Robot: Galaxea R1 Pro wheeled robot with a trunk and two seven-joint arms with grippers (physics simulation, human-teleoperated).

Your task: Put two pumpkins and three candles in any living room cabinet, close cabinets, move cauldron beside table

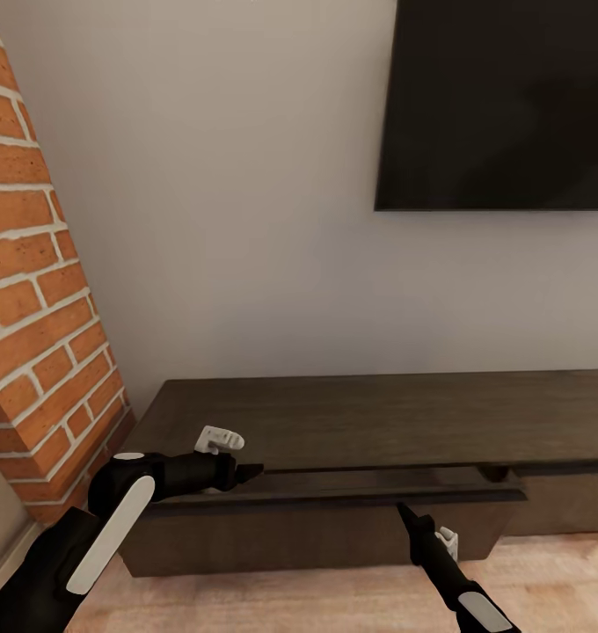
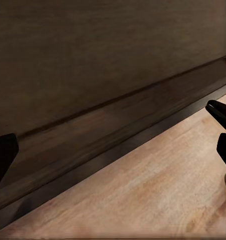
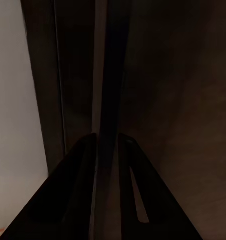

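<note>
One long, low dark brown wood cabinet [image 1: 369, 422] spans the lower half of the head frame, one drawer front [image 1: 325, 519] pulled slightly out. The left gripper [image 1: 251, 472] sits at its top edge, lower left, fingers [image 2: 220, 117] spread wide. The right gripper [image 1: 403, 510], lower centre, pinches the drawer's lip, fingers [image 3: 75, 200] narrow. One black TV [image 1: 497, 101] hangs upper right; one red brick chimney [image 1: 35, 264] stands at left.
</note>
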